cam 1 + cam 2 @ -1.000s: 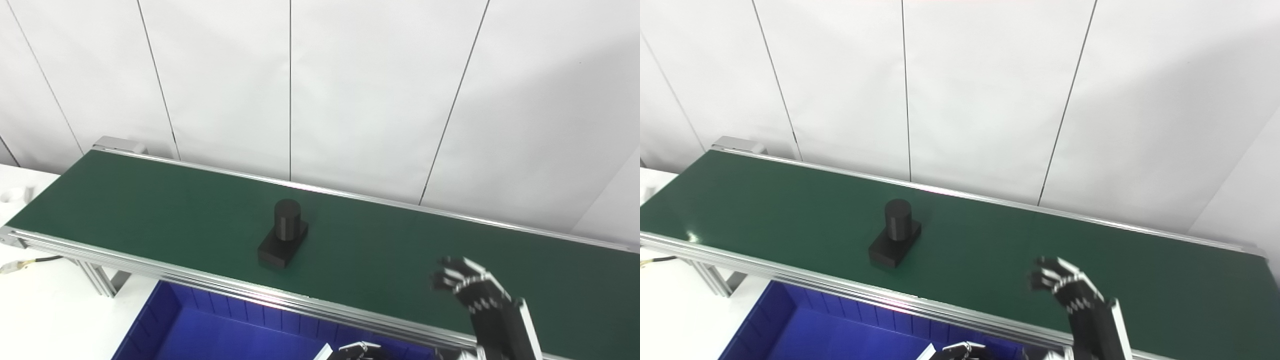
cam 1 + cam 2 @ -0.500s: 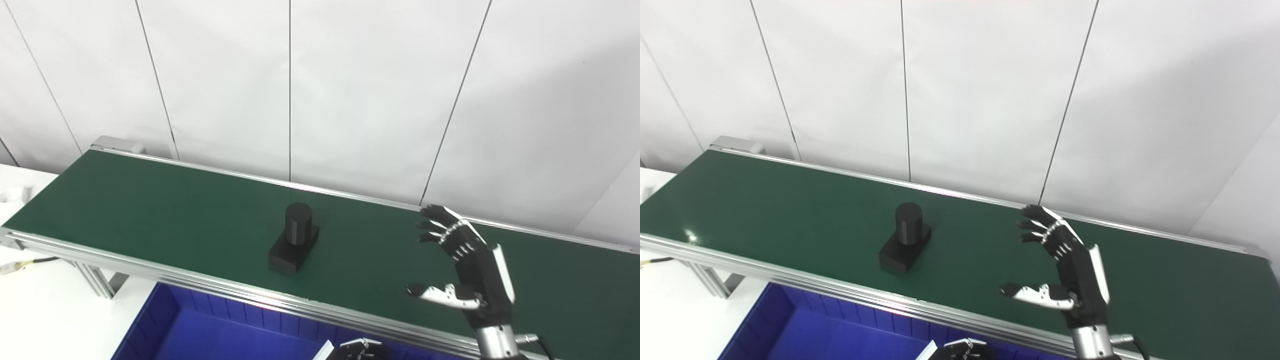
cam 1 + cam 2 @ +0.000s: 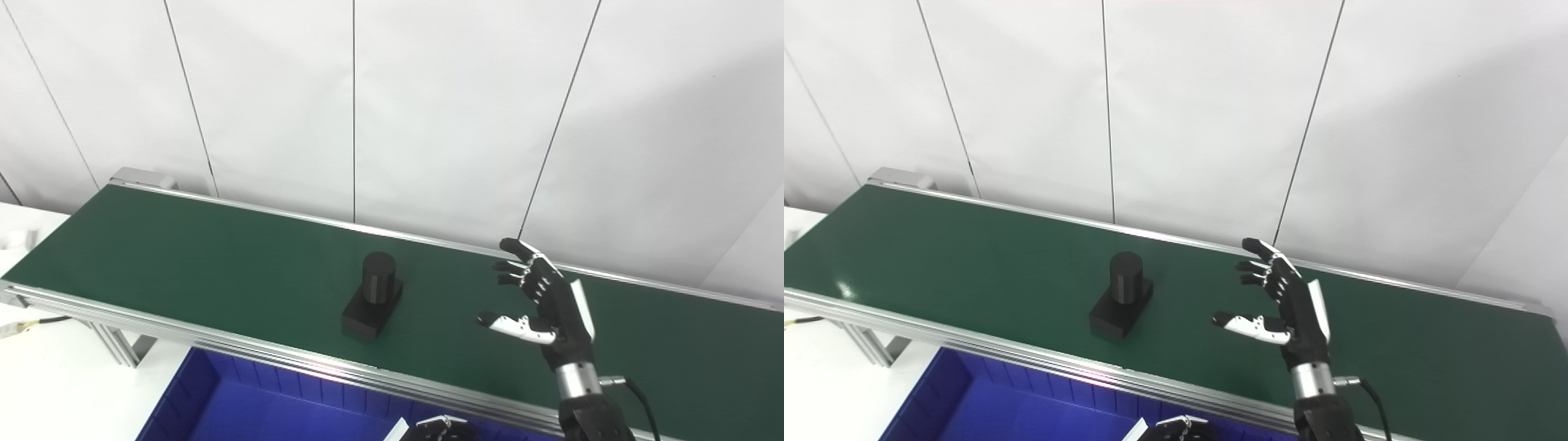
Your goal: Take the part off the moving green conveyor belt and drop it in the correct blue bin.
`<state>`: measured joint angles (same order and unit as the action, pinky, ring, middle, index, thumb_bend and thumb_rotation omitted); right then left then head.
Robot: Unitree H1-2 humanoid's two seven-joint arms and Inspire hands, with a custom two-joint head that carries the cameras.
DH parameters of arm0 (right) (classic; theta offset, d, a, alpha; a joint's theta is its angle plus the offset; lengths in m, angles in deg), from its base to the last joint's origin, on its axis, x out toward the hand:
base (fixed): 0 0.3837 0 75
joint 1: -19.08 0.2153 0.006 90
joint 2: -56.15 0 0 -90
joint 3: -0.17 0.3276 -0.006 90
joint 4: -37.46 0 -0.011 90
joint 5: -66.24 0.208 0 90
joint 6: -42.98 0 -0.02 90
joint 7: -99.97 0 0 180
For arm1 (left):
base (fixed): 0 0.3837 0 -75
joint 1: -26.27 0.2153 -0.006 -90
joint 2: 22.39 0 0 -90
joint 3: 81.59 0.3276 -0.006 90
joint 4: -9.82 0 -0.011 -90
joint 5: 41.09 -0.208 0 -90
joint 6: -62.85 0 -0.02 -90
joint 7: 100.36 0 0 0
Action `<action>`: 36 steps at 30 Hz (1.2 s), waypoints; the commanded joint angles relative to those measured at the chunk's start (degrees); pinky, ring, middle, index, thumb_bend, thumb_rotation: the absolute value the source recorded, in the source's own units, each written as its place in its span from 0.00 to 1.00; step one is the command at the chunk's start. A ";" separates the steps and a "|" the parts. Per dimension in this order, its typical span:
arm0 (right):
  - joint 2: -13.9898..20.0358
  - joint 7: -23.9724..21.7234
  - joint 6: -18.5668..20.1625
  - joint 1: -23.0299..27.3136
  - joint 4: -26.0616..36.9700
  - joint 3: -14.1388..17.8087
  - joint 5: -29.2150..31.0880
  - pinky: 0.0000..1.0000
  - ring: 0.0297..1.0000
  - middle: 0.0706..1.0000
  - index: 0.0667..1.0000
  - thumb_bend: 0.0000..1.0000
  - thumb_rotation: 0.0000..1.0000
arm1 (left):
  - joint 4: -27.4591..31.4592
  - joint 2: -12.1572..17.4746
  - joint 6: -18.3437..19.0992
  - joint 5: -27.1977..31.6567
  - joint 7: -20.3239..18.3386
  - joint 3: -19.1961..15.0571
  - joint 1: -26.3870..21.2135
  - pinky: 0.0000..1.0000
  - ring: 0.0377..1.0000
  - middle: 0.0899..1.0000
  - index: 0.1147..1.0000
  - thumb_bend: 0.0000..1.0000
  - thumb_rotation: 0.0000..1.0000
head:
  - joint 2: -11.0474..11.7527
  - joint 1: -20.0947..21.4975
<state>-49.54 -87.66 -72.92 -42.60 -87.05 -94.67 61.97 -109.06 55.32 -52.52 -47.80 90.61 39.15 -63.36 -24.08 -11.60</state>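
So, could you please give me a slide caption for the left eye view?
Open right hand waits above the green conveyor belt beside the black part, blue bin below.

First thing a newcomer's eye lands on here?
The black part, a cylinder upright on a block base, alone mid-way along the green conveyor belt. Next, the right hand, open above the belt to the part's right, not touching it. A blue bin sits below the near rail.

Your right hand (image 3: 551,300) hovers over the belt (image 3: 184,257), fingers (image 3: 517,264) spread, with the black part (image 3: 373,297) at its 9 o'clock.
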 commanded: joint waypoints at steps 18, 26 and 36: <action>-2.58 7.42 -1.01 9.75 -10.39 -3.42 -2.49 0.68 0.74 0.89 0.84 0.98 0.19 | 3.27 2.36 -1.55 0.08 0.61 0.49 0.79 0.64 0.72 0.72 0.69 0.96 0.10 | -1.05 9.55; -2.38 8.91 -1.00 10.46 -12.28 -3.82 -2.71 0.68 0.75 0.91 0.86 0.99 0.20 | 3.63 2.53 -1.55 -0.25 1.24 1.21 0.67 0.65 0.72 0.73 0.70 0.94 0.11 | -1.23 9.93; -1.72 11.30 -0.99 11.48 -15.14 -4.61 -4.69 0.68 0.74 0.88 0.85 1.00 0.21 | 4.61 2.74 -1.55 -0.02 1.12 1.12 1.38 0.65 0.71 0.73 0.70 0.95 0.12 | -1.72 10.46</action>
<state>-50.84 -77.29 -72.92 -34.23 -102.78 -99.13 57.34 -106.05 58.04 -52.64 -47.82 90.99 40.26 -61.64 -25.75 -1.05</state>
